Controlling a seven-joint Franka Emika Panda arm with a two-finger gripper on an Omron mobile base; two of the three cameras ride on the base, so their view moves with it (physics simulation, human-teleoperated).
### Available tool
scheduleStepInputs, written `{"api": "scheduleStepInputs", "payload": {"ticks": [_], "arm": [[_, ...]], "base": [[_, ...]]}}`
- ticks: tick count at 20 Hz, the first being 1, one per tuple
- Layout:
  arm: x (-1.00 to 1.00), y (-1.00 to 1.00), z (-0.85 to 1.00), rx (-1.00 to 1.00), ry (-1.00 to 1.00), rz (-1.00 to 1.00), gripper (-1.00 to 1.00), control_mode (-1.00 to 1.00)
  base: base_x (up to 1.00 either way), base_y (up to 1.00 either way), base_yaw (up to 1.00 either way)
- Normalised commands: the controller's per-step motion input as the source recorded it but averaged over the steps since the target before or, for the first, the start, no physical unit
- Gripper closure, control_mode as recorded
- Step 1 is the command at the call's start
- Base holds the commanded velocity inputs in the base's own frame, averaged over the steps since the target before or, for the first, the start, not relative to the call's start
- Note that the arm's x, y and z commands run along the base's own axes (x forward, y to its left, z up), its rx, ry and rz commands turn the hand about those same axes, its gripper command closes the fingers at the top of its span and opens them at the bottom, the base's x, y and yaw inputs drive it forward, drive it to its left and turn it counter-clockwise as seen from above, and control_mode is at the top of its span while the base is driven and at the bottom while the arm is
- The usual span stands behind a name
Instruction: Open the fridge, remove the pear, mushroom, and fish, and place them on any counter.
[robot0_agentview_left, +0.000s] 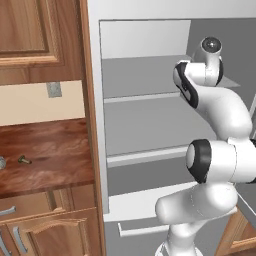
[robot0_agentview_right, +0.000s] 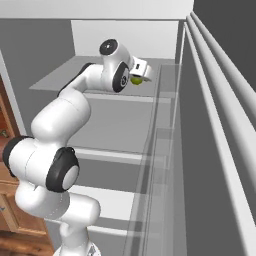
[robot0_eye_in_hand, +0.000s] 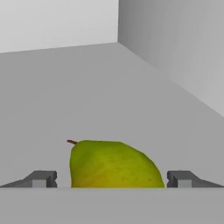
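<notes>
The claw (robot0_eye_in_hand: 112, 179) stood spread wide, with the yellow-green tapering pear (robot0_eye_in_hand: 111, 165) lying on the grey-white fridge shelf (robot0_eye_in_hand: 109, 96) directly between its fingertips, long axis running across the gap.

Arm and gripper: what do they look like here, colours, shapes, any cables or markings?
The arm is glossy white, built of rounded tubular links with black bands at the joints and a dark round cap on one joint. The gripper has two small, blocky dark-grey fingertips and a white boxy hand. No cables or markings show.
</notes>
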Motion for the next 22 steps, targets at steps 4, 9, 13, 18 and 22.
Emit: {"api": "scheduleStepInputs", "payload": {"ticks": [4, 9, 13, 18, 22], "arm": [[0.0, 0.0, -0.32, 0.03, 0.0, 0.0, -1.0, -1.0], [0.0, 0.0, -0.38, 0.03, 0.0, -0.01, 1.0, -1.0], [0.01, 0.0, -0.05, 0.0, 0.0, 0.0, 1.0, -1.0], [-0.13, 0.03, 0.0, -0.01, -0.02, 0.0, 1.0, -1.0], [-0.91, 0.33, 0.0, -0.09, -0.12, 0.0, 1.0, -1.0]], "base": [[0.0, 0.0, 0.0], [0.0, 0.0, 0.0], [0.0, 0.0, 0.0], [0.0, 0.0, 0.0], [0.0, 0.0, 0.0]]}}
